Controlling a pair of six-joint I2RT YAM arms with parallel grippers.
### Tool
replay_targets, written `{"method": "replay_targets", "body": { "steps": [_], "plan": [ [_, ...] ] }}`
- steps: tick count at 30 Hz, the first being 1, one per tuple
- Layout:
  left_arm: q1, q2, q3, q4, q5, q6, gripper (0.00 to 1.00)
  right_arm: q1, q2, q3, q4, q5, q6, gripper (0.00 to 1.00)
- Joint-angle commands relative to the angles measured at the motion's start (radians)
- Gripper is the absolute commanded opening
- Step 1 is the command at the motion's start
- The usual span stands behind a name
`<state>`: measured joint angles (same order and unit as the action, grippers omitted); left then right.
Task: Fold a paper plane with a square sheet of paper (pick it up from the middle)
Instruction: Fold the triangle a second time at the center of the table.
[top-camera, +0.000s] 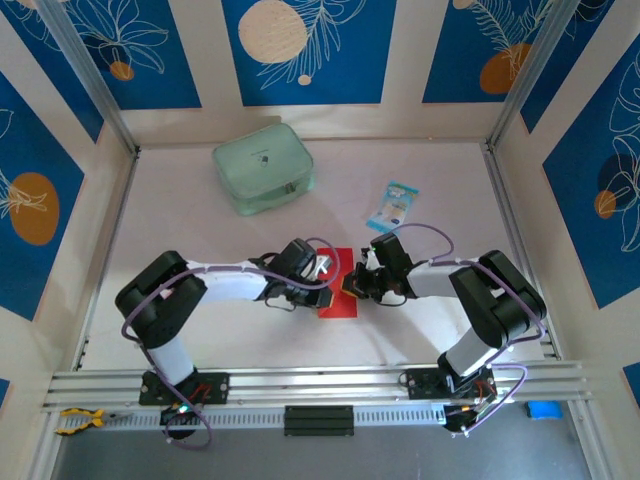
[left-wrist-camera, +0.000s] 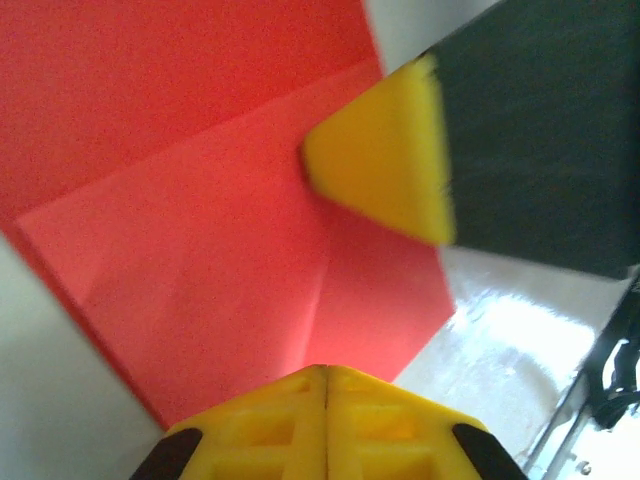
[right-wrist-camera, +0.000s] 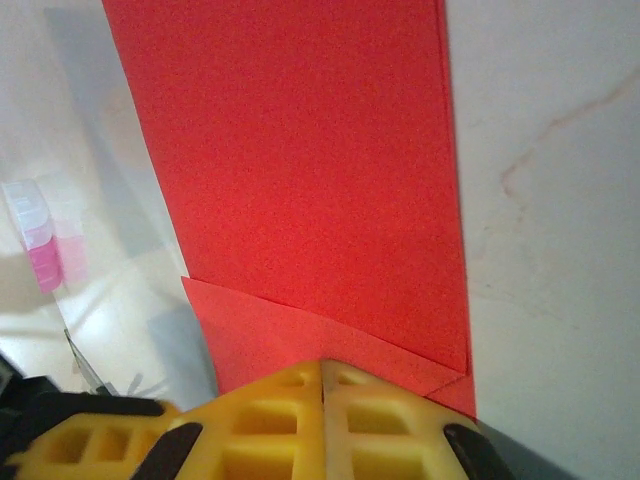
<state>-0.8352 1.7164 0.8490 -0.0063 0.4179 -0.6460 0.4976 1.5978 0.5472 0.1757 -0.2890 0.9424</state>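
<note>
Left pincer (top-camera: 322, 272): jaws together, tips down at the red sheet's edge. I can't tell whether any paper is nipped between them.
Square sheet of paper (top-camera: 338, 298): flat on the counter (top-camera: 250, 340), partly folded, under and between both pincers' tips.
Handling: I judge it featherlight, limp, and quick to slide or crumple. I'd pinch a free edge and press creases gently.
Right pincer (top-camera: 353, 285): jaws together, tips on a folded flap.

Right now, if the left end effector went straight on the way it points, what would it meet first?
Probably the square sheet of paper: the shut left end effector angles down onto it. Beyond, slightly right, sits a yellow fingertip of the right end effector; depth is unclear.
</note>
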Motion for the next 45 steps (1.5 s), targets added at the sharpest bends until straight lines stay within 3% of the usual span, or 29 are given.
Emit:
{"method": "replay_targets", "body": {
  "steps": [1, 9, 13, 24, 36, 45],
  "plan": [
    [0.005, 0.000, 0.067, -0.036, 0.022, 0.014, 0.08, -0.010, 0.029, -0.018, -0.030, 0.029, -0.009, 0.00],
    [0.005, 0.109, 0.077, 0.033, 0.061, -0.023, 0.07, -0.013, 0.043, -0.018, -0.028, 0.021, -0.001, 0.00],
    [0.005, 0.127, 0.049, 0.017, 0.027, -0.020, 0.07, -0.017, 0.051, -0.024, -0.020, 0.016, -0.003, 0.00],
    [0.004, 0.039, -0.036, 0.008, 0.017, -0.035, 0.08, -0.029, 0.055, -0.028, -0.024, 0.012, -0.014, 0.00],
    [0.008, 0.082, 0.084, -0.006, -0.016, 0.016, 0.11, -0.024, 0.050, -0.027, -0.035, 0.022, -0.010, 0.00],
    [0.010, 0.134, 0.065, -0.042, -0.008, 0.008, 0.12, -0.020, 0.046, -0.028, -0.051, 0.036, -0.008, 0.00]
  ]
}}
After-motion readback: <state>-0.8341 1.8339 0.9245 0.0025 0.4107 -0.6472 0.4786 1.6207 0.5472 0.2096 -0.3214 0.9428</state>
